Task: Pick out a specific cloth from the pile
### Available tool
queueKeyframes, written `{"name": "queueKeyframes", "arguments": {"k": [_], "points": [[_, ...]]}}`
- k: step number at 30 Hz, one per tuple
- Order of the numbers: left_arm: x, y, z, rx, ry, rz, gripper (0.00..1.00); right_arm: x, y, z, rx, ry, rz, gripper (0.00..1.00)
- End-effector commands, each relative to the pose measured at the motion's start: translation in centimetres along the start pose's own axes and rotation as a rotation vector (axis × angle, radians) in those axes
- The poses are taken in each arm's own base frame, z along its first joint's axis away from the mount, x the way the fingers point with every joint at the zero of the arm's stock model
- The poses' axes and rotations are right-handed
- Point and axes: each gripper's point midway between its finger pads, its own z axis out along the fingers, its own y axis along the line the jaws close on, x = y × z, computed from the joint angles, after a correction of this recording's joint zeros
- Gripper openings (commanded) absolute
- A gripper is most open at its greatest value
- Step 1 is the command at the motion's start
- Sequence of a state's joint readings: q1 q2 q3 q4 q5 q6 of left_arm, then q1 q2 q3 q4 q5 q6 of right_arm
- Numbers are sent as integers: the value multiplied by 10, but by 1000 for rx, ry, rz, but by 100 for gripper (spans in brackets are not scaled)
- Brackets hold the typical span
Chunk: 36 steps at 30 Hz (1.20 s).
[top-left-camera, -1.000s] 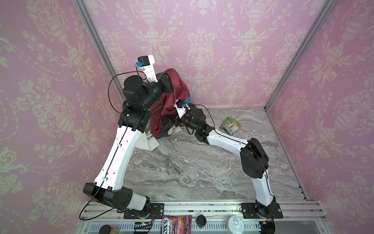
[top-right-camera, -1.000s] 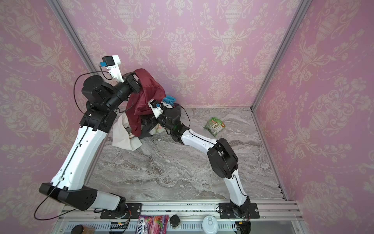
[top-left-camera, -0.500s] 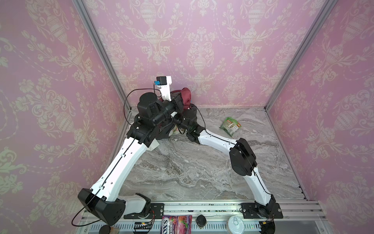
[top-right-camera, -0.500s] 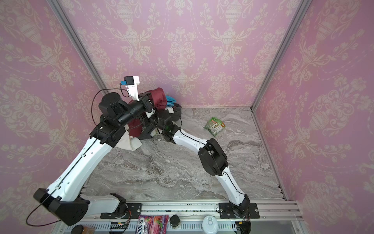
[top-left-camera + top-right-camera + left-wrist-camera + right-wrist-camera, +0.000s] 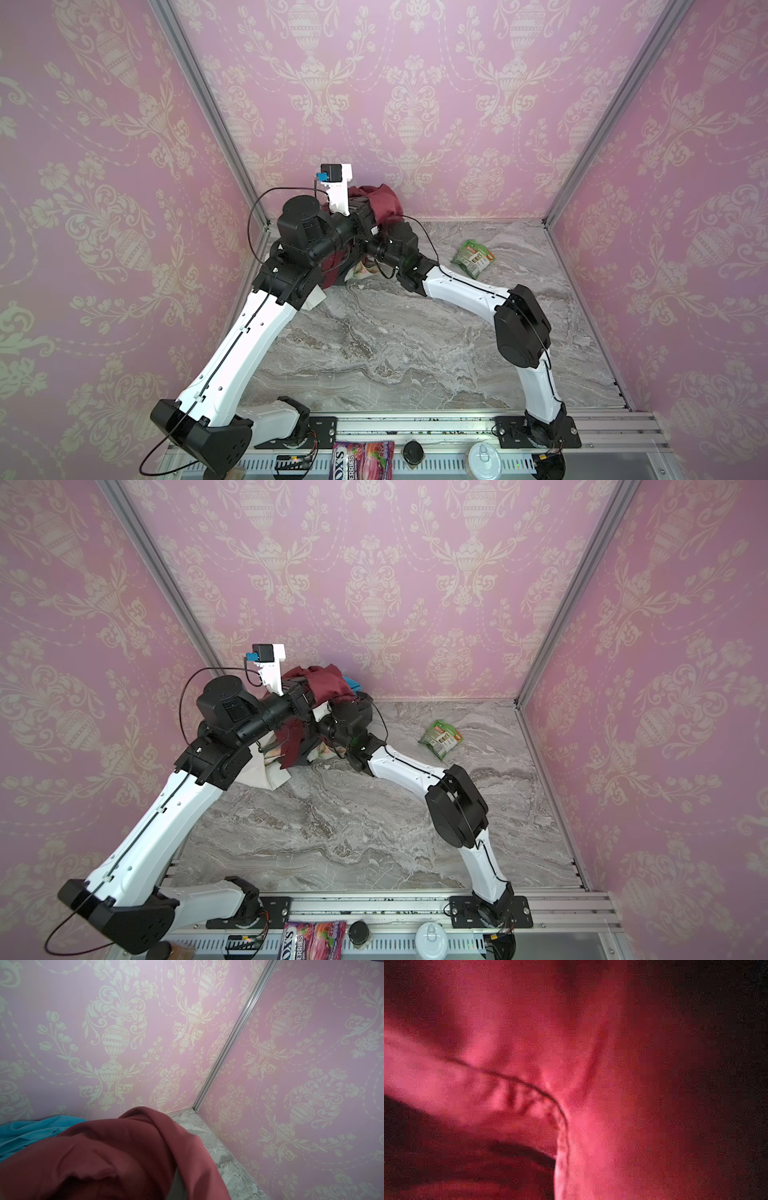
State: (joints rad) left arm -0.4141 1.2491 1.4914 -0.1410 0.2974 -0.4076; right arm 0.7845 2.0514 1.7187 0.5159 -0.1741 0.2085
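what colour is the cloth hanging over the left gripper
The cloth is plain dark red, maroon; it shows best in the left wrist view.

In a top view, the left arm (image 5: 257,332) is pointing into the far left corner, its wrist end hiding in the maroon cloth (image 5: 380,203), which is bunching against the back wall. The right arm (image 5: 461,291) is lying across toward the same spot. Beneath both, bits of the pile (image 5: 362,272) are showing. A green snack packet (image 5: 473,257) is sitting well apart on the marble table (image 5: 395,353).
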Motion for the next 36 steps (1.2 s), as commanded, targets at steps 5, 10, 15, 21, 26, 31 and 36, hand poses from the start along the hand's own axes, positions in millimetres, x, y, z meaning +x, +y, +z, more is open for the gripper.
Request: {"name": "queueKeyframes", "arguments": {"k": [5, 10, 15, 21, 26, 31, 36], "points": [[-24, 61, -25, -208, -67, -9, 0, -101, 7, -35, 8, -139, 9, 0], [-20, 96, -33, -287, -75, -41, 0, -131, -1, -41, 30, -144, -14, 0], [-5, 112, -29, -308, -47, -56, 1, -164, -7, -51, 60, -166, -62, 0], [20, 122, -18, -294, -4, -75, 28, -201, -18, -63, 107, -185, -121, 0], [45, 129, -13, -268, 28, -68, 58, -234, -20, -73, 135, -212, -168, 0], [67, 136, -11, -263, 59, -68, 68, -254, -19, -81, 165, -214, -229, 0], [85, 136, -6, -225, 79, -60, 71, -267, -22, -98, 220, -210, -269, 0]]}}
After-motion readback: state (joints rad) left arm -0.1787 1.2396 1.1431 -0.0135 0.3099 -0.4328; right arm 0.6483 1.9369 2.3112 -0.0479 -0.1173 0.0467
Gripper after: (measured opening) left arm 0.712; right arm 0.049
